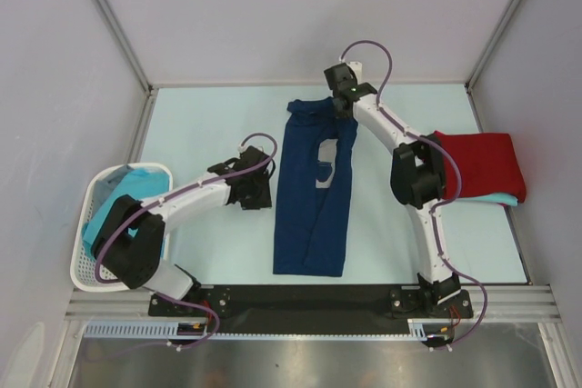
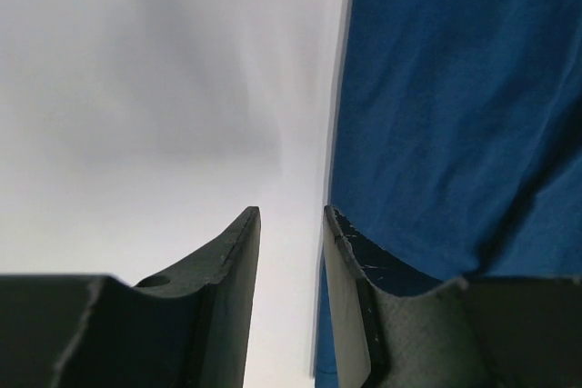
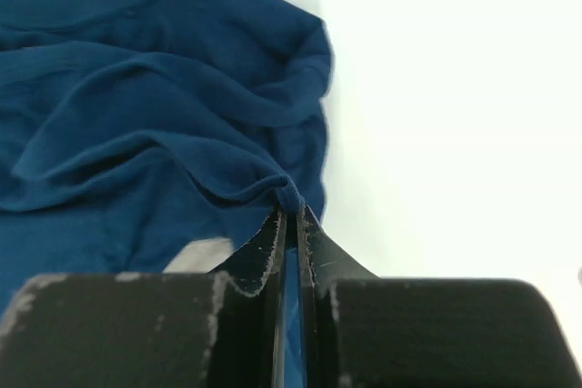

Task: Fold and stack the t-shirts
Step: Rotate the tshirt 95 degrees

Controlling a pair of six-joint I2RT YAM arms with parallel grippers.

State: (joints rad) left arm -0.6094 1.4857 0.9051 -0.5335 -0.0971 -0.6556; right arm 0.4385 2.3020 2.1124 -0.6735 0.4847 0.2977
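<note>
Right claw (image 3: pixel 289 217) pinches just 1 thin fold of the navy t-shirt (image 3: pixel 136 134); left claw (image 2: pixel 291 215) half-open, empty. That fold could slip free if pulled.

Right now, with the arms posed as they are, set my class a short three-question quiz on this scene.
1. True or false: the right gripper is shut on the navy t-shirt.
2. Fill the gap: the left gripper, at the navy t-shirt's side edge, has its jaws ____ with no cloth between them.
3. Pick one: the red t-shirt lies on top of A) the navy t-shirt, B) a turquoise t-shirt, C) the left gripper.

Key: 1 true; 2 open; 3 B.
</note>
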